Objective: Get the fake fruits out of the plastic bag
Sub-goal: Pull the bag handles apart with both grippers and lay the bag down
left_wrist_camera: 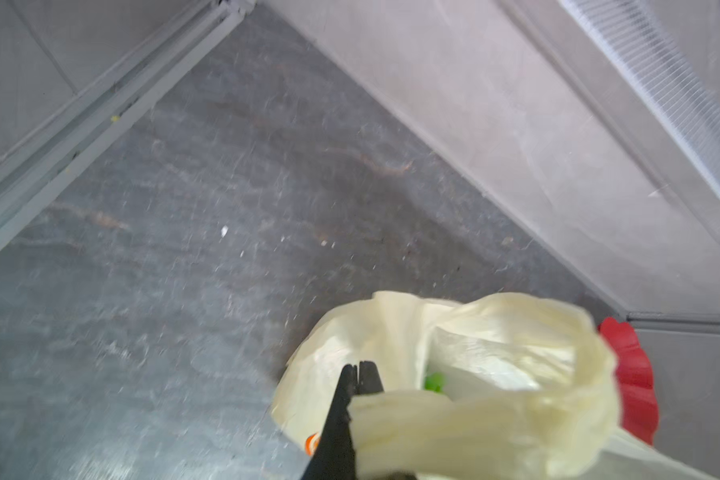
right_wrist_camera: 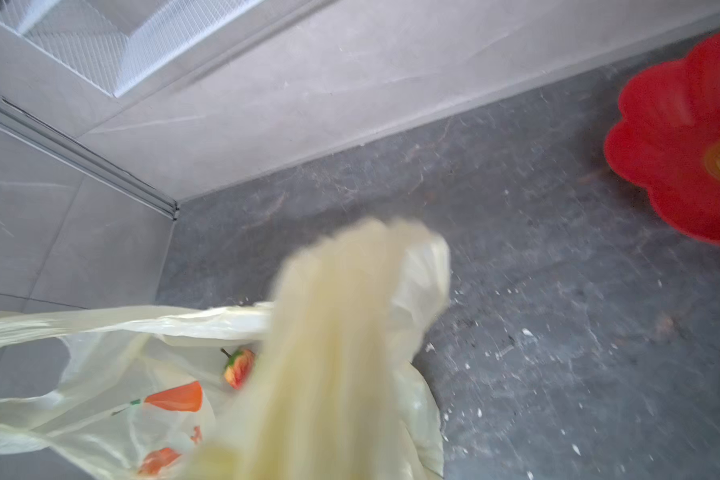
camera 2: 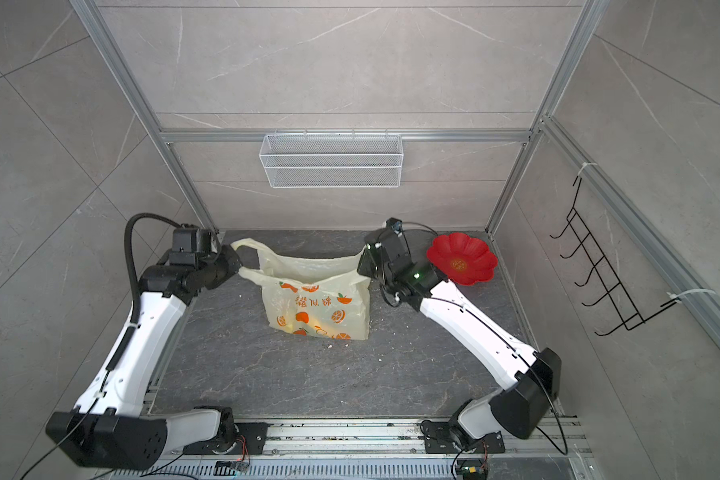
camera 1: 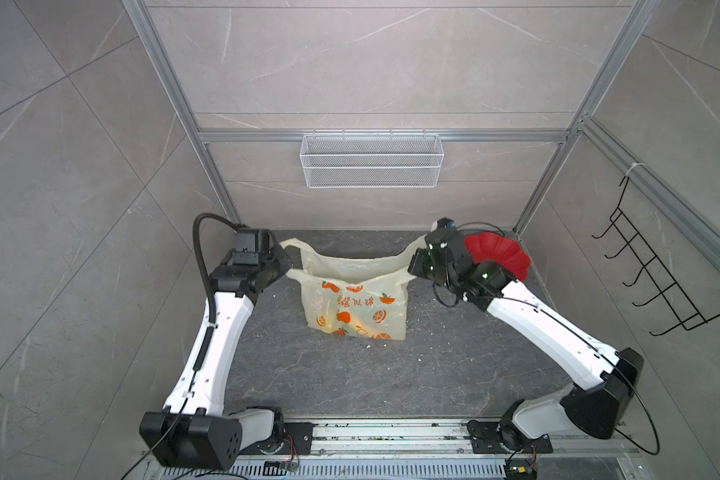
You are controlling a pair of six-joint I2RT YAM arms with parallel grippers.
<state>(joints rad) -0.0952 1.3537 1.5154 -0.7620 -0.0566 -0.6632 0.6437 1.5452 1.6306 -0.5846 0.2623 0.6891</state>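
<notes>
The plastic bag (camera 1: 354,303) stands upright at the middle of the dark worktop (camera 1: 350,374), and its mouth is stretched wide between the two arms. The left hand (camera 1: 289,262) sits at ten o'clock from the bag and is closed on the handle loops on that side. In the left wrist view its black fingertips (left_wrist_camera: 347,378) meet, with the pale-yellow handle bunched against them. The right hand (camera 1: 413,266), at two o'clock from the bag, is clamped on the opposite handles, which run taut into it. The right wrist view shows only the blurred handle, not the fingers.

The fake fruits (camera 1: 352,322) lie inside the bag and show as yellow shapes through its printed wall. A green piece (left_wrist_camera: 434,381) shows through the mouth, and so does a red-orange piece (right_wrist_camera: 239,368) with a green stalk.

A red flower-shaped plate (camera 2: 462,259) lies in the worktop's two o'clock corner, just behind the right arm and apart from the bag.
</notes>
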